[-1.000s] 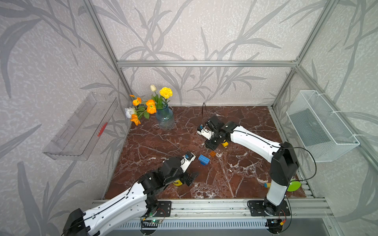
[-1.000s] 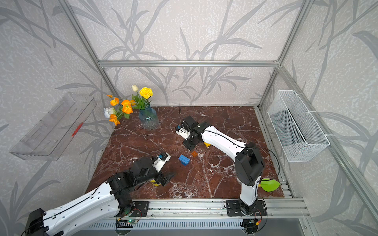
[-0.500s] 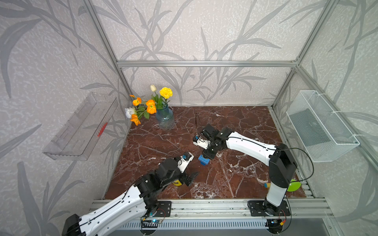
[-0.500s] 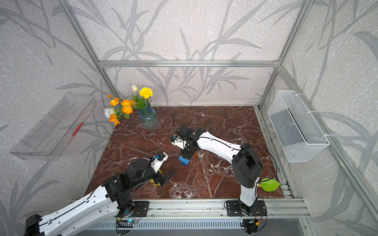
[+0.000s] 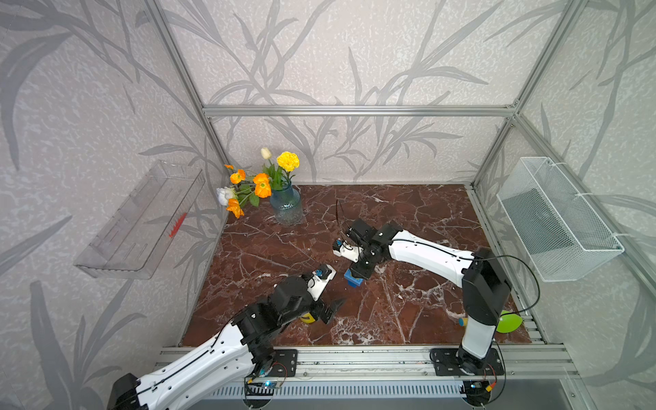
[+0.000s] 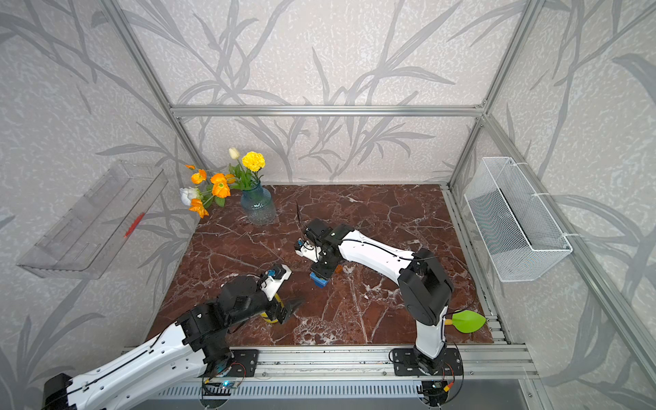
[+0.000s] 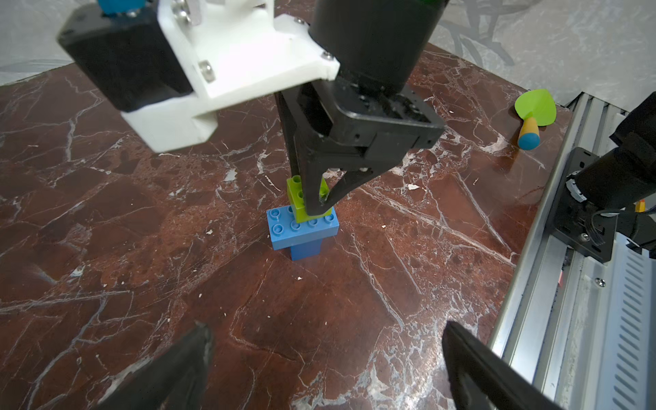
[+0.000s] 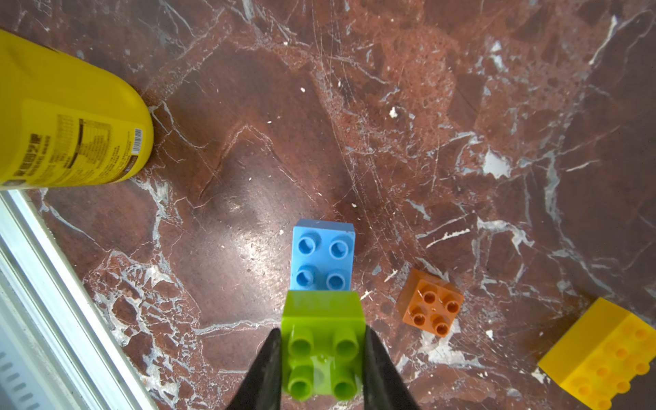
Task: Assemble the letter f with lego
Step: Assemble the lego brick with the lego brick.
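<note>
Nearest me, the left gripper is hanging spread wide, gripping nothing. Farther in, the right gripper has swung forward since a second ago and is now pinching the green brick, which is sitting on the light-blue brick mid-tabletop.

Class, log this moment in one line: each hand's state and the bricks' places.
right hand: shut on green brick | green brick: on light-blue brick | left hand: open, empty | orange brick, yellow brick: loose
</note>
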{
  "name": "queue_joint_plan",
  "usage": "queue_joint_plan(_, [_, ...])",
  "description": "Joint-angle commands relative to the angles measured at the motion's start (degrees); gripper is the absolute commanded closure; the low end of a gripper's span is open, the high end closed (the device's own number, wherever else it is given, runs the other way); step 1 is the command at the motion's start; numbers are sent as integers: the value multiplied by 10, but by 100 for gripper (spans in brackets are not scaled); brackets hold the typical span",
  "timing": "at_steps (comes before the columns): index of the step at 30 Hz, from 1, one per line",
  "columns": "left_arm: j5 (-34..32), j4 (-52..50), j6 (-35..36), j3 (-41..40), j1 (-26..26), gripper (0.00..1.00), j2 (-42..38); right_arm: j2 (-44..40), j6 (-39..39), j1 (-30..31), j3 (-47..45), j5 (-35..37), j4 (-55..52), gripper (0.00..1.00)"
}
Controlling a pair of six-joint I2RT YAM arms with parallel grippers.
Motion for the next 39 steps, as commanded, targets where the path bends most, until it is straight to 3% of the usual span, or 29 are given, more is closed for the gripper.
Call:
queue_joint_plan(1, [4,6,4,-7,0,1,-2,10,-7,4,7,-3,-8,69])
queue_joint_plan(39, [6,10,3,-8,-1,1,2,33,7,14,8,4,-2,69])
